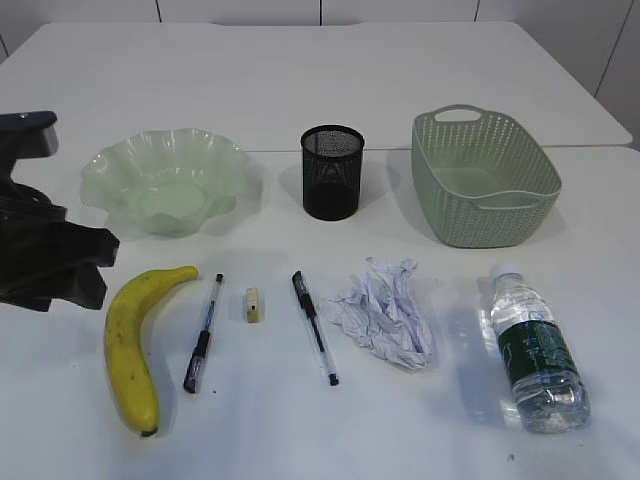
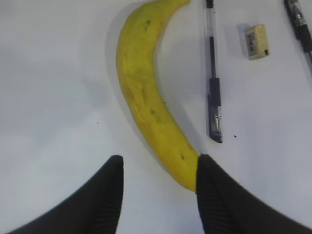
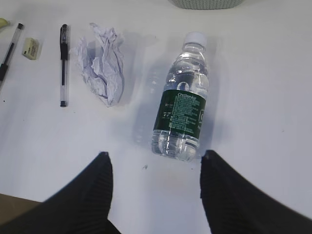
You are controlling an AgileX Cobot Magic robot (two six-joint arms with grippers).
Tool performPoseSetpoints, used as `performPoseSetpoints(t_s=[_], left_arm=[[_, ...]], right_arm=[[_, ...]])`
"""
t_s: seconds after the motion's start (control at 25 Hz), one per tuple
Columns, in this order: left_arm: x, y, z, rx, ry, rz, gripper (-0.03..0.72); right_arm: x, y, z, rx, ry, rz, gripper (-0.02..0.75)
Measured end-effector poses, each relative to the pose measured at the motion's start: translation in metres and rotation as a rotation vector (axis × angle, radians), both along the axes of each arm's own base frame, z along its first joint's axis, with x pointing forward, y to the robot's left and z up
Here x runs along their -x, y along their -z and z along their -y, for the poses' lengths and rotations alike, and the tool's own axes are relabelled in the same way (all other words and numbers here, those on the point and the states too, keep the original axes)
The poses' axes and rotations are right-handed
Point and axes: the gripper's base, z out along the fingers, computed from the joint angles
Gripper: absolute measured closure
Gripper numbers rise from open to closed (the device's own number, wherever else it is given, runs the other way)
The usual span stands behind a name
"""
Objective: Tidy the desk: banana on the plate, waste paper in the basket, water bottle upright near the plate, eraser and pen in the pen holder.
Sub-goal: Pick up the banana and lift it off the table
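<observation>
1. My left gripper [image 2: 158,195] stood open and empty over the banana's [image 2: 146,92] near end, one finger [image 2: 214,195] at its tip.
2. I judged I should shift toward the plate [image 1: 165,180], straddle the thicker middle, and close gently.
3. The banana lay curved, yellow, lightly speckled, on the surface in front of the plate.
4. My right gripper [image 3: 155,192] hung open near the fallen bottle [image 3: 183,114].

A yellow banana [image 1: 128,345] lies curved at my left, beside two pens [image 1: 203,334] [image 1: 314,327] with a small eraser [image 1: 254,304] between them. Crumpled paper [image 1: 385,312] sits near a water bottle [image 1: 535,350] lying on its side. Behind stand a green plate [image 1: 165,180], black mesh pen holder [image 1: 332,172] and green basket [image 1: 485,178].
</observation>
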Motion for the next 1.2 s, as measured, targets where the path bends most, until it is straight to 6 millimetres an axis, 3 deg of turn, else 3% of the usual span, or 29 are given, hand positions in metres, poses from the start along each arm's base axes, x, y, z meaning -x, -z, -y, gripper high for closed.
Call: performPoseSetpoints(t_s=[0.2,0.48,0.64,0.92,1.2], left_arm=[[-0.020,0.023,0.010,0.003,-0.019,-0.047,0.250],[-0.051,0.041,0.021,0.011,-0.098,-0.064,0.229],[-0.056,0.055,0.020,-0.011,-0.159,-0.087,0.228],[-0.063,0.057,0.019,-0.016,-0.197,-0.040,0.227],[-0.066,0.079,0.020,-0.048,-0.198,-0.095,0.227]], right_arm=[[0.000,0.000,0.000,0.000,0.000,0.000,0.309],[0.000,0.000,0.000,0.000,0.000,0.000,0.311],[0.000,0.000,0.000,0.000,0.000,0.000,0.311],[0.000,0.000,0.000,0.000,0.000,0.000,0.311],[0.000,0.000,0.000,-0.001,0.003,0.005,0.311]])
